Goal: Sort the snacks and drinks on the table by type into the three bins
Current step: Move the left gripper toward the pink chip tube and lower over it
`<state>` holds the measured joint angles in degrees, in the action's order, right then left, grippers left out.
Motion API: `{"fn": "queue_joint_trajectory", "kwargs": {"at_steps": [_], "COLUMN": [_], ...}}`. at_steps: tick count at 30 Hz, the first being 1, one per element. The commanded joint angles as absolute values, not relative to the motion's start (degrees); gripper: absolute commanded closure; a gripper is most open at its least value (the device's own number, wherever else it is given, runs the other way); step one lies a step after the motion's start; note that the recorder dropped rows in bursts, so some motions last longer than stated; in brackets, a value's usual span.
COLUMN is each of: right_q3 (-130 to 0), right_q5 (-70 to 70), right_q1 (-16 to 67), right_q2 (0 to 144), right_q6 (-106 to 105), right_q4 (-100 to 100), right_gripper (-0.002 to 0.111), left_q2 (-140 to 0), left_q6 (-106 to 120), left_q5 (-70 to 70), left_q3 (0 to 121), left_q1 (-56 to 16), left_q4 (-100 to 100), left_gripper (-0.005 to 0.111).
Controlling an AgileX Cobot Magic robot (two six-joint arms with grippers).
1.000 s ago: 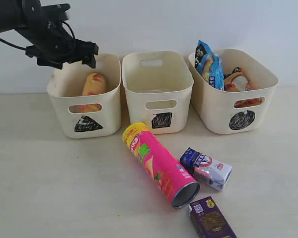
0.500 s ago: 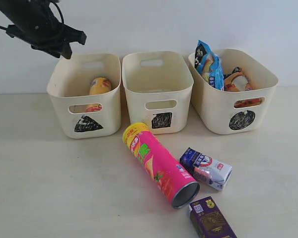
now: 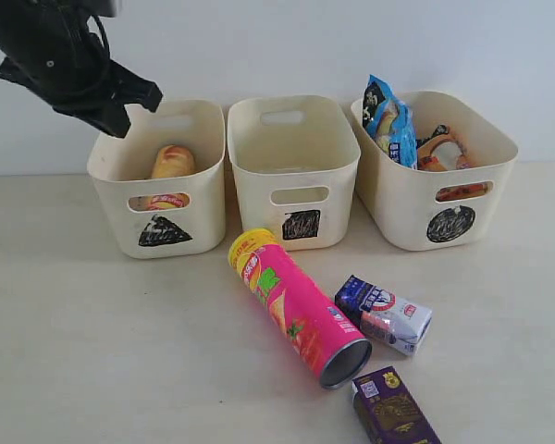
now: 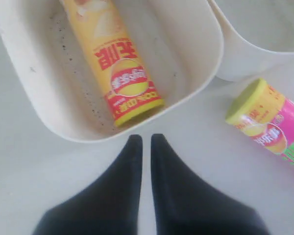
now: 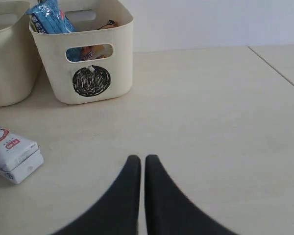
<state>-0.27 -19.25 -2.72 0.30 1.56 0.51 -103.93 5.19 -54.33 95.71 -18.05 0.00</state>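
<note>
While the left gripper [image 4: 146, 139] hangs above the triangle bin [image 3: 205, 215], jaws closed and empty, the yellow tube [image 4: 113, 63] lies inside it. On the right gripper [image 5: 142, 159], jaws are closed and empty. The pink tube [image 3: 296, 310] lies on the table [image 3: 92, 351].

Three bins [image 3: 259, 199]. Two tubes: yellow tube [image 3: 171, 160], pink tube [image 3: 294, 310]. Two packets: blue packet [image 3: 394, 122], orange packet [image 3: 438, 148]. Two cartons: white carton [image 3: 393, 320], purple carton [image 3: 395, 412] at five o'clock.

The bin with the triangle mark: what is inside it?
One yellow chip tube lies inside the triangle bin; nothing else shows. Part of its floor is hidden by the walls or out of frame.
</note>
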Motion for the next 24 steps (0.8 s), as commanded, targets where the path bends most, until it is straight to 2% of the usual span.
{"fn": "queue_joint_trajectory", "kwargs": {"at_steps": [1,12,24], "right_q3": [0.0,0.0,0.0], "right_q5": [-19.0,-19.0,-19.0], "right_q1": [-2.9,-2.9,-2.9], "right_q2": [0.0,0.0,0.0], "right_q6": [1.5,1.5,1.5], "right_q4": [0.4,0.5,0.5], "right_gripper": [0.108,0.108,0.108], "left_q2": [-99.7,-97.2,-97.8], "left_q6": [5.3,0.0,-10.4], "left_q5": [-52.7,-52.3,-49.7], "left_q3": [90.7,83.0,82.4], "left_q1": [-21.2,-30.1,-36.7], "left_q4": [-0.6,-1.1,-2.0], "left_gripper": [0.103,0.103,0.103]}}
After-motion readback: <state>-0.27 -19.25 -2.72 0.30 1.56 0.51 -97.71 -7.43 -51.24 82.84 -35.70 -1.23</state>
